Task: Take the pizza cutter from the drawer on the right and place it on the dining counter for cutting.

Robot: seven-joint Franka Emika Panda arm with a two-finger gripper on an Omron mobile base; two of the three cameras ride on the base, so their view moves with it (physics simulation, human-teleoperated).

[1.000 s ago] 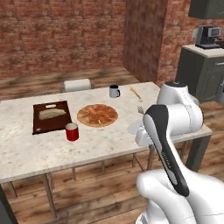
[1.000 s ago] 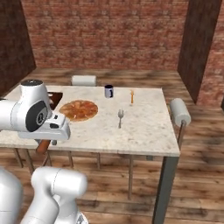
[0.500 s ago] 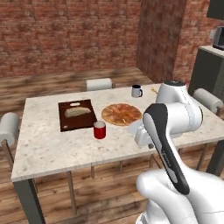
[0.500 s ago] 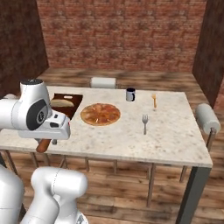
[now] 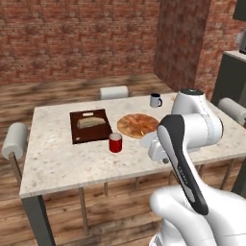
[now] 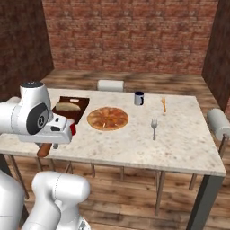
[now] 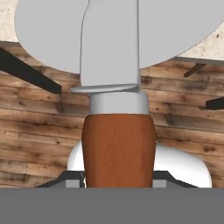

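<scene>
Wooden-handled pizza cutter (image 7: 118, 148) — unmarked — in jaws

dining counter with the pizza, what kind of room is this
Most likely a rendered home dining area: a stone-topped dining counter set with a pizza, a fork and a mug, chairs tucked around it, brick walls and a wooden floor.

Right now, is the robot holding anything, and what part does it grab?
Yes. The tool holds the pizza cutter by its reddish-brown wooden handle, with the silvery round blade sticking out in front.
</scene>
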